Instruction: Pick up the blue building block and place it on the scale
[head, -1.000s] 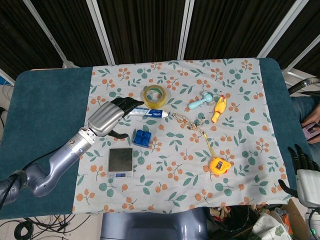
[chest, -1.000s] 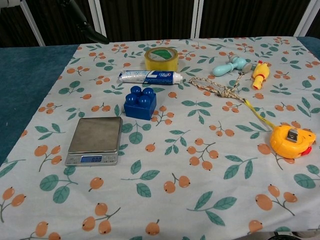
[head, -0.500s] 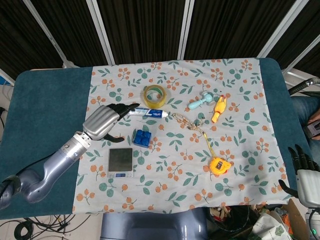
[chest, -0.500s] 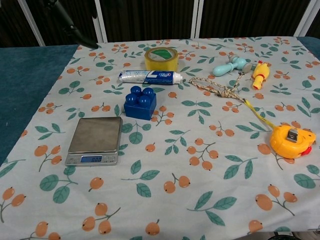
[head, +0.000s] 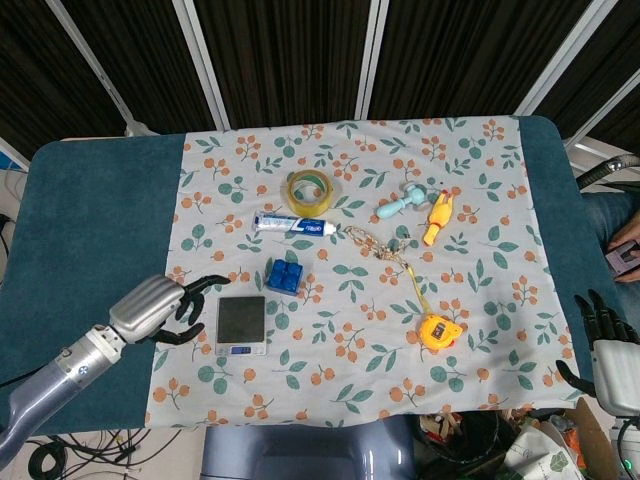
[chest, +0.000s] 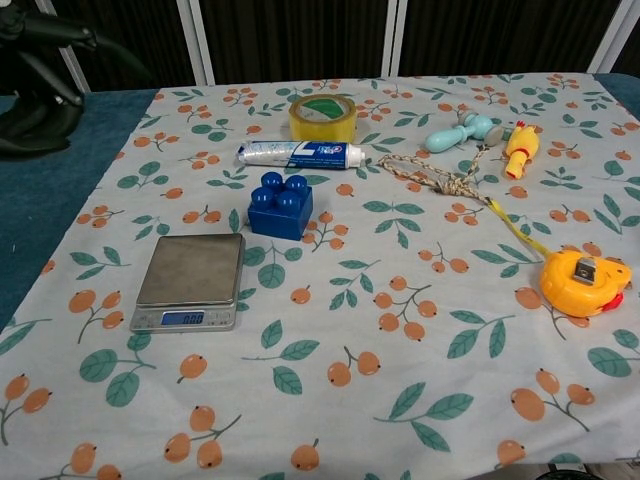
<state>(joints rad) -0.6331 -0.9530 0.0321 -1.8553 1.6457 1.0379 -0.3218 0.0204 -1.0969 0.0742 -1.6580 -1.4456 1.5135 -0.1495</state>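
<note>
The blue building block (head: 285, 276) (chest: 281, 205) sits studs-up on the floral cloth, just behind and to the right of the small silver scale (head: 242, 324) (chest: 190, 280), whose pan is bare. My left hand (head: 160, 308) hovers over the cloth's left edge, left of the scale, its fingers half curled and holding nothing. In the chest view its dark fingers (chest: 40, 60) show at the top left corner. At the bottom right, my right hand (head: 605, 345) stays beyond the table's right edge, fingers apart and empty.
A toothpaste tube (head: 294, 225) and a yellow tape roll (head: 310, 191) lie behind the block. A teal toy (head: 402, 203), a yellow chicken toy (head: 437, 216), a rope (head: 380, 245) and a yellow tape measure (head: 439, 331) are to the right.
My left hand has drawn back from beside the toothpaste and block toward the front left, ending left of the scale. The block, scale and right hand have not moved.
</note>
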